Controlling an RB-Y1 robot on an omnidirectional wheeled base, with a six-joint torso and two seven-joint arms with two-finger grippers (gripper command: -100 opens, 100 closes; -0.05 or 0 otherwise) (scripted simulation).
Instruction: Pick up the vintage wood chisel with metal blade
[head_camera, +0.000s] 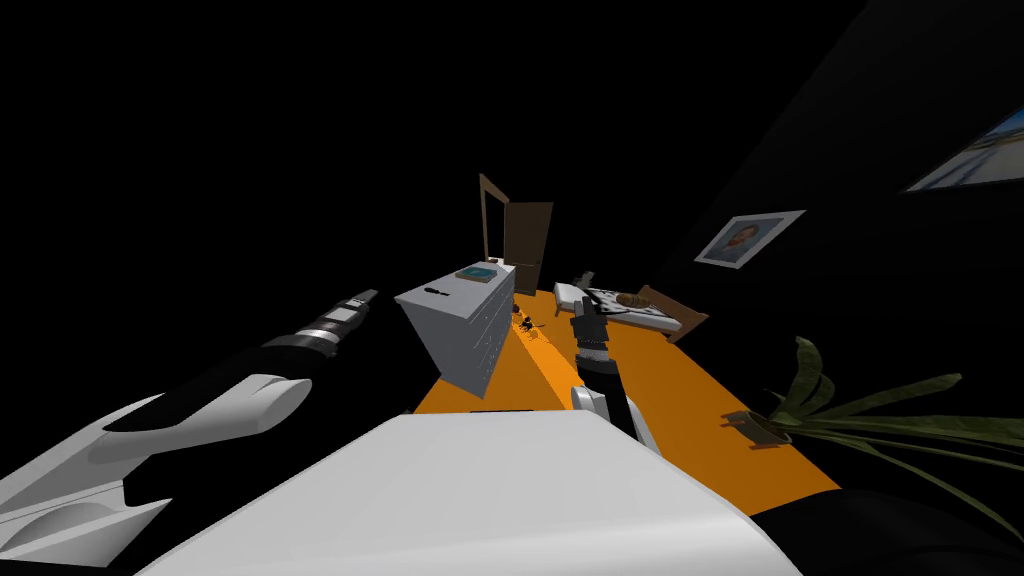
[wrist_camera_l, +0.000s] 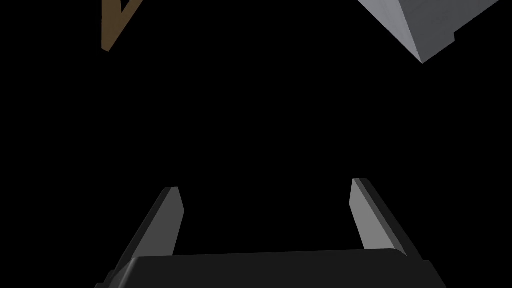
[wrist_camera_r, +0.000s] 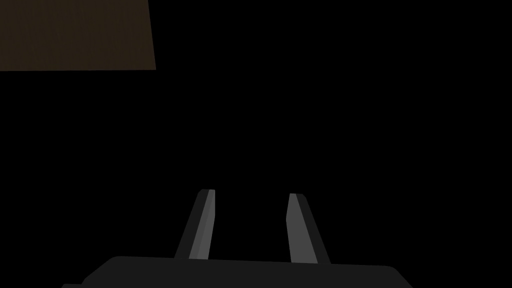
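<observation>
A small dark tool (head_camera: 435, 291), which I take for the chisel, lies on the near end of a white dresser's top (head_camera: 440, 305); it is too small to make out a blade. My left gripper (head_camera: 362, 297) hangs to the left of the dresser, away from it, and its wrist view shows the left gripper (wrist_camera_l: 265, 184) open and empty, with a dresser corner (wrist_camera_l: 425, 25) beyond. My right gripper (head_camera: 585, 305) is held out to the right of the dresser, over the orange floor. Seen from the wrist, the right gripper (wrist_camera_r: 251, 192) is narrowly open with nothing between its fingers.
A teal item on a flat tray (head_camera: 478, 273) sits at the dresser's far end. Behind stand a brown open door (head_camera: 527, 245) and its frame (wrist_camera_l: 112, 25). A bed (head_camera: 625, 305) lies to the right and a potted plant (head_camera: 800, 415) nearer right. Small dark things (head_camera: 527, 325) lie on the orange floor (head_camera: 690, 400). Black areas surround the room.
</observation>
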